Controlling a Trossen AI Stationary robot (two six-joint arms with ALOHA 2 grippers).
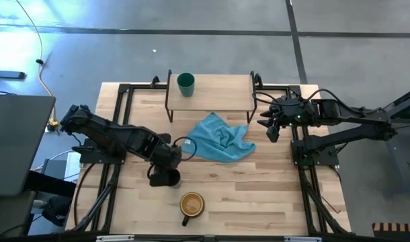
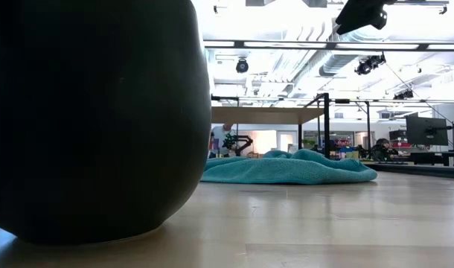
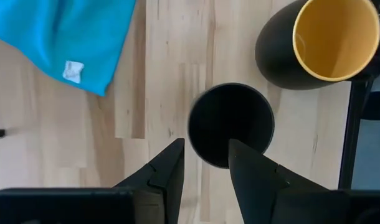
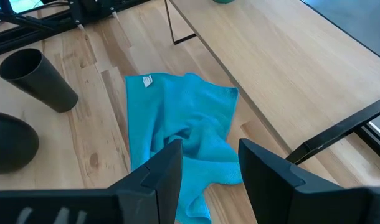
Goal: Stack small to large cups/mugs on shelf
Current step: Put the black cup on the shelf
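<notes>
The teal cup is sitting on the shelf; the left end effector, released, is hovering over the black cup, seemingly about to grasp; the mug is waiting on the worktop.

Left pincer is held high over the black cup, fingers spread. Right pincer is parked well away, fingers also spread.
</notes>
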